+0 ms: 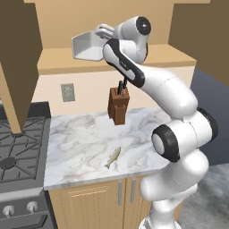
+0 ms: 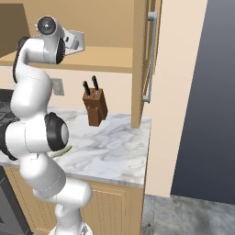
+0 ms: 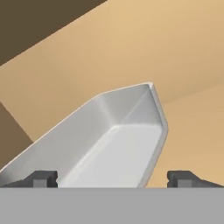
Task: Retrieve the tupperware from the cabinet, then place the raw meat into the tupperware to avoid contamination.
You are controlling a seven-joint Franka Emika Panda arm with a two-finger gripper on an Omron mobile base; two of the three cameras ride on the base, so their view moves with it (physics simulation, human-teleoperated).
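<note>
Tupperware (image 1: 87, 47) is sitting on the shelf of the open cabinet (image 1: 147, 56) while the gripper (image 3: 112, 178) is hovering at its rim, jaws spread wide and holding nothing. Retrieval is underway; closing on the wall looks next, with the fish (image 1: 112, 158) waiting on the counter (image 1: 80, 143) below.

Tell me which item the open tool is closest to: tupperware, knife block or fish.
The tupperware, the white tub up on the cabinet shelf, right at the tool. The knife block and fish are down on the marble counter.
</note>
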